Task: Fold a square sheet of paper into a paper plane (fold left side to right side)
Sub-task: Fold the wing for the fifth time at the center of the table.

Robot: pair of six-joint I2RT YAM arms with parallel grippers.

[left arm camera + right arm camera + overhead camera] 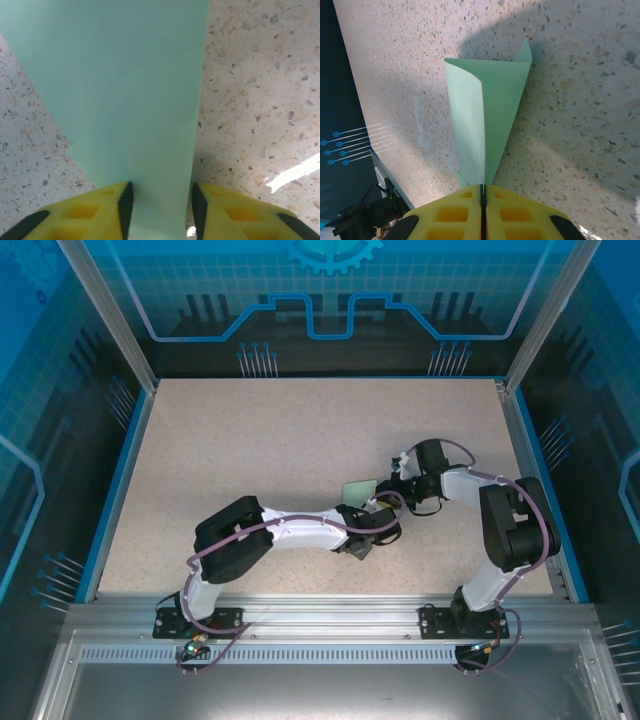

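One square sheet of paper, right gripper clamped on its end, left gripper apart astride it

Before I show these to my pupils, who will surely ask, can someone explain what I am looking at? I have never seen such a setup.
These are two robot arms bolted at the near edge of a speckled table. The wide picture comes from a fixed camera above and behind them: the left arm and the right arm reach in towards each other. The other two pictures come from cameras on the wrists, so the yellow shapes at the bottom are each arm's own fingers. Between them is a pale green sheet of paper, partly folded over. The right gripper is shut on one end of it. The left gripper is open, with the paper running between its fingers.
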